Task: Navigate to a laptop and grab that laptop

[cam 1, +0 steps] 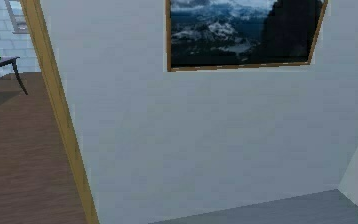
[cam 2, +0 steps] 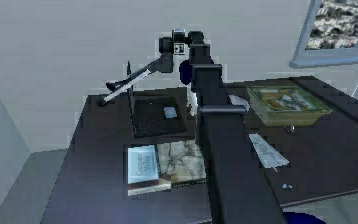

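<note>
A bare white wall [cam 1: 217,130] stands close ahead in the forward view, with a framed mountain picture [cam 1: 242,33] high on it. A wooden door frame [cam 1: 59,110] runs down the forward view's left. Through it I see wooden floor and a small dark table [cam 1: 2,65], cut off by the edge.

In the arm side view a dark desk [cam 2: 102,150] lies alongside me, and my arm [cam 2: 222,130] reaches across it. The laptop [cam 2: 157,112], as I take the dark flat slab to be, lies on the desk just left of the arm, toward the far edge. My jaws are over or beside it; I cannot tell which.

The drive looks done to me, and the grab itself is left. How my jaws stand I cannot tell, nor whether they hold anything, since the laptop lies right behind them. The arm hides the desk's middle and part of a blue thing [cam 2: 186,72].
</note>
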